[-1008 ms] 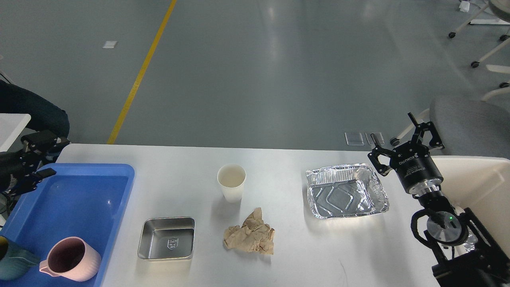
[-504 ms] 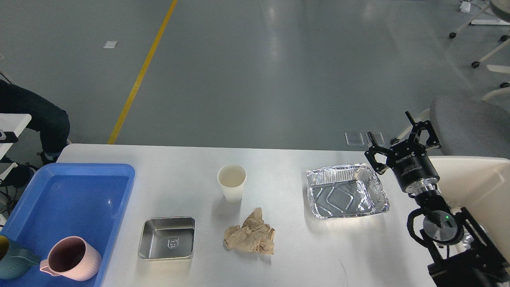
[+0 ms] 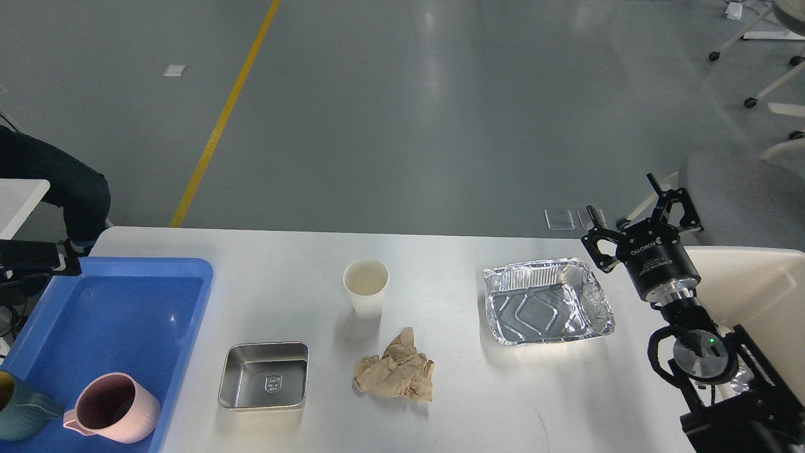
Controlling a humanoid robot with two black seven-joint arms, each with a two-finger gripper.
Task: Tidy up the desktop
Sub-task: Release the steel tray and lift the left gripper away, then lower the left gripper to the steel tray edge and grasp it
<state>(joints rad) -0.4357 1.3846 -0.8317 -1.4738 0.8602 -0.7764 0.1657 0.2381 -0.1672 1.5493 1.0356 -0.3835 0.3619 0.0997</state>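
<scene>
The white desktop (image 3: pixel 440 264) holds a white paper cup (image 3: pixel 365 288), a crumpled brown paper ball (image 3: pixel 396 370), a small square steel dish (image 3: pixel 264 376) and a crinkled foil tray (image 3: pixel 546 302). My right gripper (image 3: pixel 620 196) is open and empty. It points away from me, just above the desktop's far edge, right of the foil tray. A black part of my left arm (image 3: pixel 38 257) shows at the left edge beside the blue tray; its fingers cannot be told apart.
A blue plastic tray (image 3: pixel 126 296) at the left holds a pink mug (image 3: pixel 113 409) and a teal mug (image 3: pixel 19 414). A cream bin (image 3: pixel 761 283) stands at the right, behind my right arm. A grey chair (image 3: pixel 742 189) and a seated person (image 3: pixel 56 176) are beyond the desktop.
My left gripper pulled back from over the blue tray's far left corner toward the left edge. My right gripper stayed almost in place, staying open.
</scene>
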